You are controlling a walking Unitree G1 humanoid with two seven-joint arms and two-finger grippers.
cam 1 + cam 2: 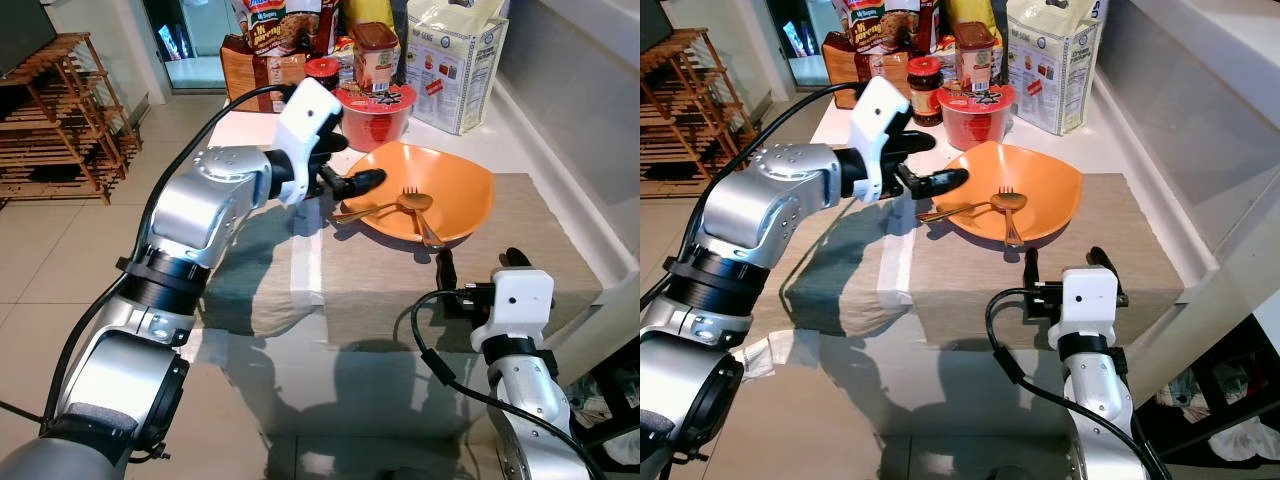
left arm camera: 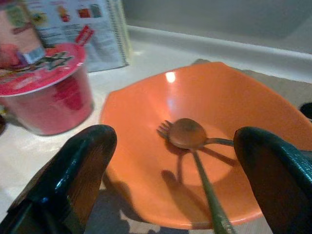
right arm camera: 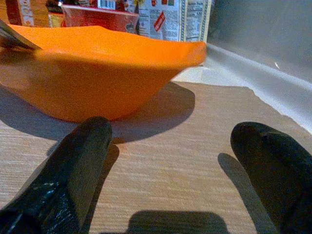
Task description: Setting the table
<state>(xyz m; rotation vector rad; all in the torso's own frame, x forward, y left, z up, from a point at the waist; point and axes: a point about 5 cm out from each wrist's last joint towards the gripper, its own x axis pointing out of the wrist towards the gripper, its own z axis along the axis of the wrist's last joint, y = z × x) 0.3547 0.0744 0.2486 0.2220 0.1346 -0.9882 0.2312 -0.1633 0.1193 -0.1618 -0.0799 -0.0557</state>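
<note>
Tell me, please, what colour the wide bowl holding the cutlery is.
Orange bowl, clearest in the left wrist view.

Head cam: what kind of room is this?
Likely a home kitchen or dining corner: an orange bowl with a fork and spoon on a placemat, beside food packages and a red instant-noodle cup.

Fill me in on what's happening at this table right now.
The robot is setting a place. An orange bowl sits on a beige placemat with a spoon and a fork lying in it. The left gripper hovers open at the bowl's left rim, holding nothing. The right gripper rests low over the mat in front of the bowl, also open and empty. A red noodle cup and other packaged food stand behind the bowl.
</note>
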